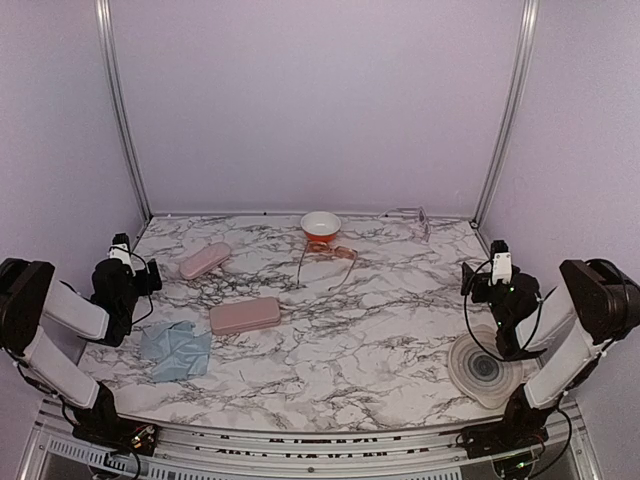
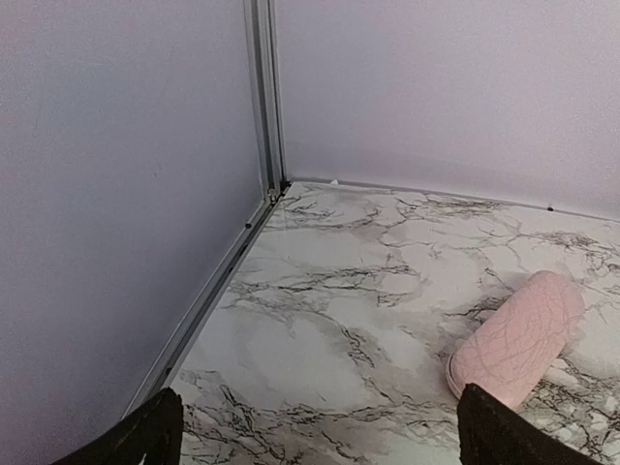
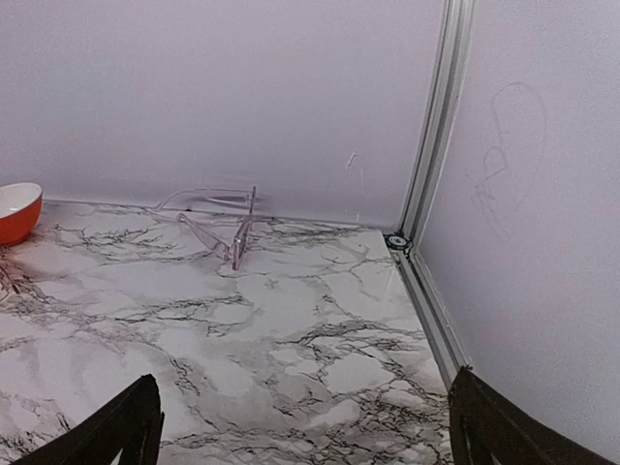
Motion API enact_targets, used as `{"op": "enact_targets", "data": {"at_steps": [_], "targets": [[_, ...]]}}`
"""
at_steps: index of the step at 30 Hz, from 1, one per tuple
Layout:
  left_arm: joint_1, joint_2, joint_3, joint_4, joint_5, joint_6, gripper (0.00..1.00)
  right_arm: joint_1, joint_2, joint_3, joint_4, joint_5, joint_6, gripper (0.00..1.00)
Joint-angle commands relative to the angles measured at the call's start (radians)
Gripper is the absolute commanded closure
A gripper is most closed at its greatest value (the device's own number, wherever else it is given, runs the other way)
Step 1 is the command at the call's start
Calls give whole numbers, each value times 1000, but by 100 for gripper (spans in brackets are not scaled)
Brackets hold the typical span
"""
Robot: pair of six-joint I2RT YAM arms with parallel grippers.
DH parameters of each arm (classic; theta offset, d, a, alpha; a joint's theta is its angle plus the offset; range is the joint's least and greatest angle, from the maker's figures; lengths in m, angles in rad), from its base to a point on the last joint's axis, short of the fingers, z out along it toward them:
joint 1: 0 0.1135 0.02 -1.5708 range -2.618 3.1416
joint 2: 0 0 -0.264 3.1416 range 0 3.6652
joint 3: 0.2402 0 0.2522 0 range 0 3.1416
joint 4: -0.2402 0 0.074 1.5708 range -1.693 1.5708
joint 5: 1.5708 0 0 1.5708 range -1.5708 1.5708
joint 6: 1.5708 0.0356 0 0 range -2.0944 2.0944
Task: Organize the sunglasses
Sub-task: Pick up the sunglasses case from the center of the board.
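Observation:
The orange-brown tinted sunglasses lie unfolded on the marble table, just in front of a bowl. The pale, nearly clear sunglasses stand at the back wall near the right corner. My left gripper hovers open over the left side of the table with nothing between its fingers; one pink case lies just ahead to its right. My right gripper is open and empty over the right side, well short of the pale pair.
Two pink oblong cases lie left of centre, with a light blue cloth in front of them. An orange-and-white bowl sits at the back centre. A round pale dish lies by the right arm's base. Walls enclose three sides.

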Motion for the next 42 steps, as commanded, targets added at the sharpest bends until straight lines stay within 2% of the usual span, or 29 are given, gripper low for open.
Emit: {"op": "enact_targets", "data": {"at_steps": [1, 36, 38, 40, 42], "targets": [[5, 5, 15, 23, 9, -6, 1, -9, 12, 20, 11, -30, 13, 0], [5, 5, 16, 23, 9, -7, 1, -8, 2, 13, 24, -20, 11, 0], [6, 6, 17, 23, 13, -8, 1, 3, -43, 20, -31, 1, 4, 0], [5, -21, 16, 9, -18, -10, 1, 15, -152, 58, -181, 63, 11, 0], [3, -93, 49, -121, -77, -14, 1, 22, -230, 111, -356, 117, 32, 0]]}}
